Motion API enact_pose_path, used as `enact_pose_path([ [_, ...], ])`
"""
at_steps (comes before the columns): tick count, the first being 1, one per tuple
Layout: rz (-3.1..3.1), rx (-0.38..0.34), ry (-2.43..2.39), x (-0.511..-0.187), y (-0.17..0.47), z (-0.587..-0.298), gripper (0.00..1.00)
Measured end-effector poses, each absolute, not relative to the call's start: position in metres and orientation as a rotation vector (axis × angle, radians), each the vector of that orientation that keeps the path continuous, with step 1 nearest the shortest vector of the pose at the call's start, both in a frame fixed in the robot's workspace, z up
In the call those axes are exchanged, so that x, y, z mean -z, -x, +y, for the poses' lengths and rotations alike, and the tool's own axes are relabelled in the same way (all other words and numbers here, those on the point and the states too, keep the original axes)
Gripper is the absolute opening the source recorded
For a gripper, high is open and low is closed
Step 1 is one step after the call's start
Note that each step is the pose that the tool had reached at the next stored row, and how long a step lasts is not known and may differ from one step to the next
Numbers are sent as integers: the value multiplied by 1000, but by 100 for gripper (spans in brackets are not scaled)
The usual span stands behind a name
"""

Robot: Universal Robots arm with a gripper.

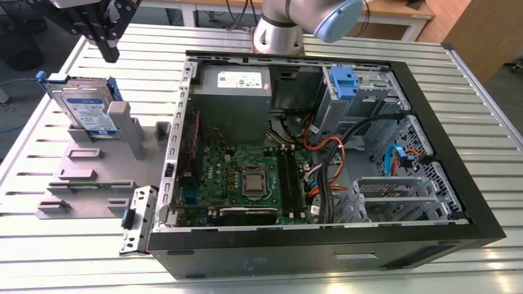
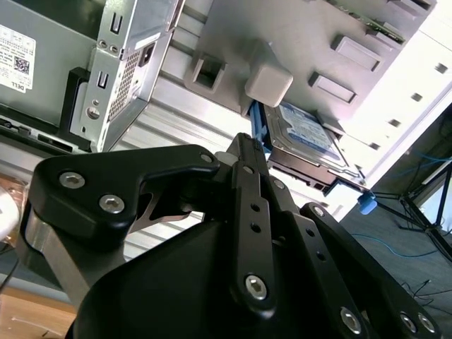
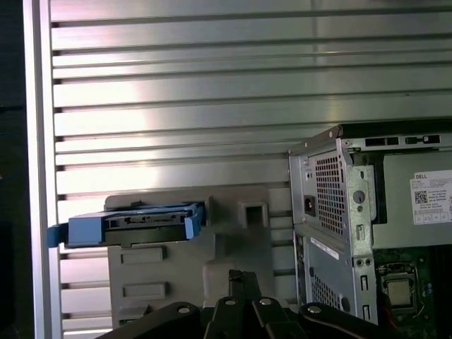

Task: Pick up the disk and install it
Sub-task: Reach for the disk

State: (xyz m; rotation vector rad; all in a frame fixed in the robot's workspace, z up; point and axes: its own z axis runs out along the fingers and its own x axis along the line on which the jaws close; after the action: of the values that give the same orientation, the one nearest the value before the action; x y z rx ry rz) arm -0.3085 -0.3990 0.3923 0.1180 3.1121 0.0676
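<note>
The disk (image 1: pixel 86 111) is a silver hard drive with a white-and-blue label and blue side rails. It stands tilted on edge in the grey plastic stand (image 1: pixel 86 184), at the exterior view's left. Both wrist views show the disk (image 2: pixel 305 133) (image 3: pixel 141 223) still resting in that stand. My gripper (image 1: pixel 109 55) hangs above and just behind it, apart from it. Its black fingers (image 2: pixel 245 152) (image 3: pixel 241 279) are pressed together with nothing between them.
An open computer case (image 1: pixel 457 202) lies on the slatted metal table (image 1: pixel 490 110) to the exterior view's right of the stand. Inside are a motherboard (image 1: pixel 245 177), a grey power-supply box (image 1: pixel 233 79), cables and a blue drive bay (image 1: pixel 343 82). The arm's base (image 1: pixel 282 30) stands behind the case.
</note>
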Motion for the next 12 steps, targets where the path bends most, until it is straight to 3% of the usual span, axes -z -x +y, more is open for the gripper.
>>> enact_pose_path([
  [12,3112,-68,-118,-392,316,-399,11],
])
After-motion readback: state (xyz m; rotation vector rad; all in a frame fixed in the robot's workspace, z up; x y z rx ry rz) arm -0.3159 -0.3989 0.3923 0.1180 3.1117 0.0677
